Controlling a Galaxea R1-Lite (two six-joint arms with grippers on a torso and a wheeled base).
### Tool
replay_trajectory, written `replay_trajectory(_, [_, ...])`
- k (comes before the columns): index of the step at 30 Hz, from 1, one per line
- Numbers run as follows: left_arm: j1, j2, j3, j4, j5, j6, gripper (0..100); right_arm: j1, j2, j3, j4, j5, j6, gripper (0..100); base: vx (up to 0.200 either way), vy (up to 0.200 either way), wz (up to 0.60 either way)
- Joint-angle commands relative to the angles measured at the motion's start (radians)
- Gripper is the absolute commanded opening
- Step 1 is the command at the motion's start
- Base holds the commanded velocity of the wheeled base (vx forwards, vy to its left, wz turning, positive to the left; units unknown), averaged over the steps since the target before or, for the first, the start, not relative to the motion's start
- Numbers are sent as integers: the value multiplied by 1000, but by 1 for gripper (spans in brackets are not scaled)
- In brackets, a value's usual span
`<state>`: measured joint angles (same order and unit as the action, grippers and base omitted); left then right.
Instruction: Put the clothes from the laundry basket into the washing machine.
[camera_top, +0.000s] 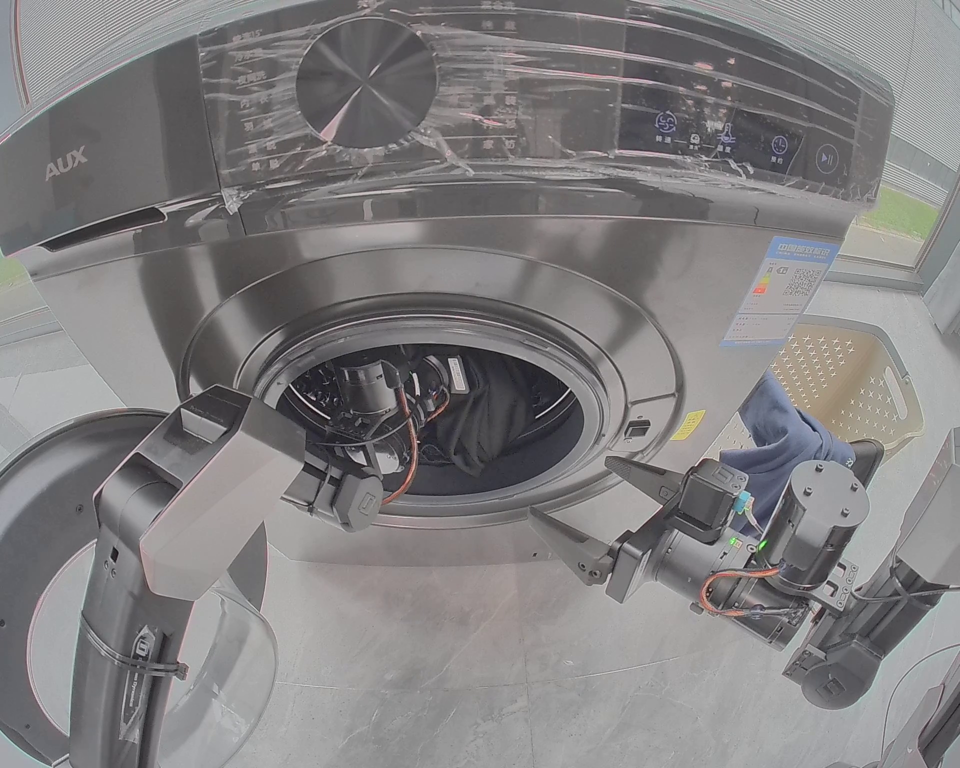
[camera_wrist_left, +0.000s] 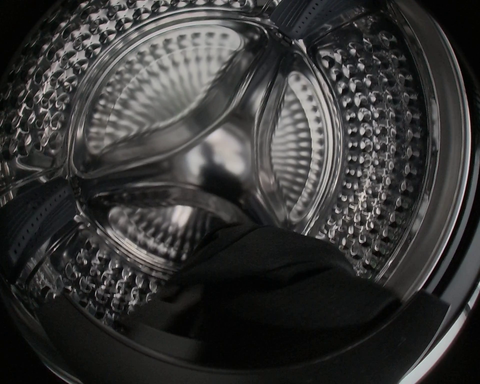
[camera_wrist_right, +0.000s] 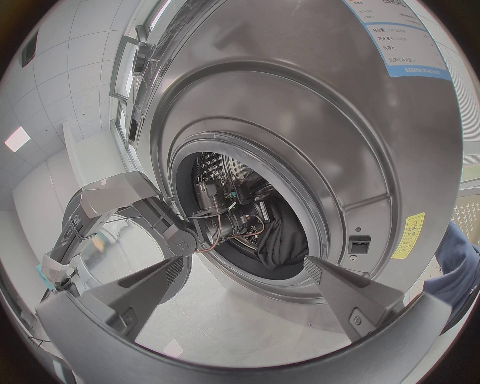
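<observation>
Head view: the washing machine (camera_top: 500, 270) is standing with its door (camera_top: 40, 520) hanging open at the left; the left gripper (camera_top: 440, 385) is sitting inside the drum (camera_top: 312, 388), its grip impossible to tell; the right gripper (camera_top: 572, 490) is hovering before the machine, spread wide, holding nothing; a blue garment (camera_top: 785, 440) is draping over the laundry basket (camera_top: 850, 380) on the right.

Left wrist view: a black garment (camera_wrist_left: 280, 295) is hanging at the left gripper inside the drum, covering its fingers.

Right wrist view: the black garment is bulging at the drum's mouth, just beside the left wrist.

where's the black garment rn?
Head view: the black garment hangs inside the washing machine drum, on the right of the door opening, right beside the left arm, whose wrist is also inside the opening.
</observation>
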<state>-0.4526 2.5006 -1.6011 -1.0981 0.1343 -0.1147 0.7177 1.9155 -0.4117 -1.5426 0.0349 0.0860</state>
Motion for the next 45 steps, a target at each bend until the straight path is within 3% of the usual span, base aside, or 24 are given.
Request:
replay_trajectory(1, [-11,-40,93,49,-1,-2,100,0,0,-1,-1,-1,0,100,0,0,0])
replay_trajectory(6, [-34,-60,178,90,-30,-8,100,0,0,-4,-1,-1,0,100,0,0,0])
replay_trajectory(12, [-80,-43,176,138,-85,-8,100,8,0,-6,-1,-1,0,100,0,0,0])
replay_trajectory(19, [-84,-2,153,165,-94,-8,100,8,2,-6,-1,-1,0,100,0,0,0])
replay_trajectory(20, [-84,-2,153,165,-94,-8,0,8,2,-6,-1,-1,0,100,0,0,0])
replay_trajectory(26, [-57,44,27,161,-68,-26,0,8,16,-6,-1,0,0,100,0,0,0])
replay_trajectory(31, [-9,64,-92,168,19,-76,0,8,19,-6,-1,0,1,100,0,0,0])
replay_trajectory(35, [15,83,-163,168,59,-77,0,8,30,-9,-1,0,1,100,0,0,0])
replay_trajectory(43, [14,92,-175,167,85,-76,0,8,28,-7,-1,0,1,100,0,0,0])
replay_trajectory(44, [14,89,-163,168,88,-76,100,8,28,-7,-1,0,1,100,0,0,0])
replay_trajectory(45, [12,80,-137,167,88,-76,100,8,28,-7,-1,0,1,100,0,0,0])
